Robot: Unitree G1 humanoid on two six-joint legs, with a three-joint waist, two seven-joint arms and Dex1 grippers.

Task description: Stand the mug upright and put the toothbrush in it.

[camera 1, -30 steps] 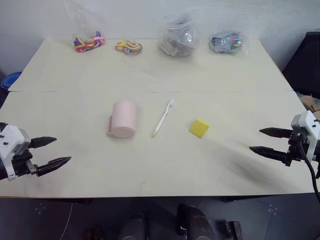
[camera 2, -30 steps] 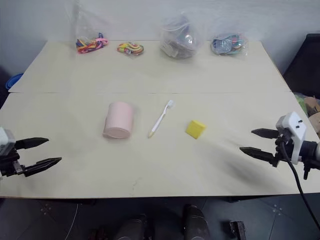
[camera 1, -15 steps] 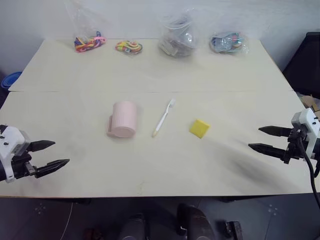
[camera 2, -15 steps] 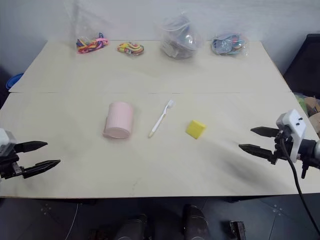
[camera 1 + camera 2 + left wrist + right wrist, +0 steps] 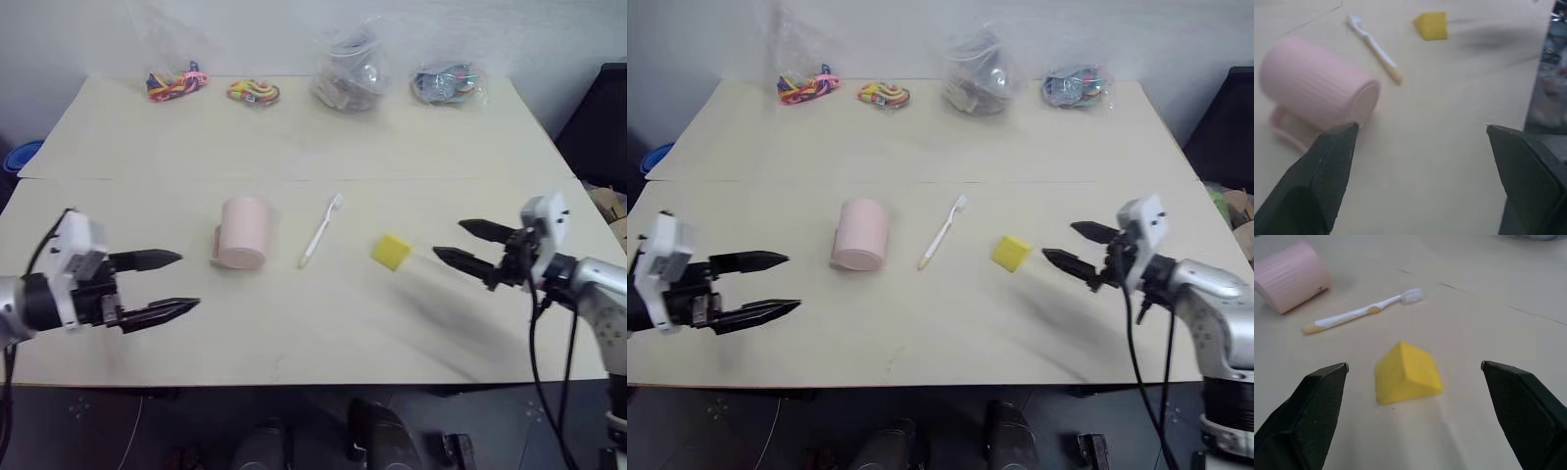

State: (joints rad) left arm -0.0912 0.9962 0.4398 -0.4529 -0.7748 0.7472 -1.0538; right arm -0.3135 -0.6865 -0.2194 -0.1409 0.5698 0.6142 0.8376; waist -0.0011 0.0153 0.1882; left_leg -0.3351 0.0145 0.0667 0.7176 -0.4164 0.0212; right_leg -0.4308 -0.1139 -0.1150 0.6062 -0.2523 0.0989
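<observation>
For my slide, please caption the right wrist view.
Open right gripper faces a yellow block, with toothbrush and tipped mug beyond.

Yellow block [image 5: 391, 251] beside toothbrush [image 5: 320, 231]

Pale pink mug [image 5: 243, 233] on its side, fine ribbing running along its wall, handle the same pink. Beside it the toothbrush [image 5: 320, 231]: white stem, white bristle head, a yellowish handle end. A bright yellow block [image 5: 391, 251] sits next, plain on every face. The bench [image 5: 323, 323] is a pale cream, unpatterned, with one thin dark seam across it. Both hands carry black fingers on white housings: left hand [image 5: 160, 285], right hand [image 5: 471, 245]. At the far edge, clear bags hold multicoloured bands [image 5: 175, 81].
</observation>
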